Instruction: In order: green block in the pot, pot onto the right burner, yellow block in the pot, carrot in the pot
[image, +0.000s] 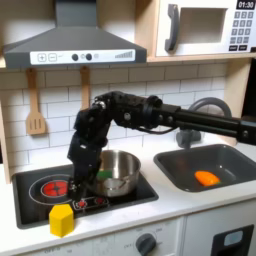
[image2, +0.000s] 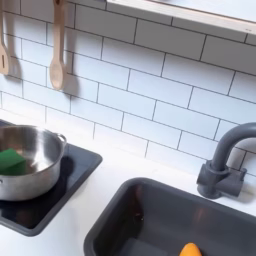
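The silver pot (image: 117, 172) stands on the black cooktop, over its right part in the first exterior view. The green block (image2: 10, 160) lies inside the pot (image2: 30, 165); it shows as a dark green patch (image: 101, 176) in the first exterior view. My gripper (image: 82, 186) hangs low at the pot's left rim, fingers pointing down at the cooktop; their spread is too dark to read. The yellow block (image: 62, 220) sits on the white counter in front of the stove. The orange carrot (image: 206, 178) lies in the grey sink (image: 228, 160). In the second exterior view the carrot (image2: 190, 250) shows at the sink's (image2: 120, 215) bottom edge.
A red-ringed left burner (image: 52, 187) lies beside my gripper. Stove knobs (image: 146, 242) sit on the front panel. The curved faucet (image2: 225, 160) rises behind the sink. Wooden utensils (image2: 57, 45) hang on the tiled wall; a range hood (image: 75, 45) and microwave (image: 205, 25) are overhead.
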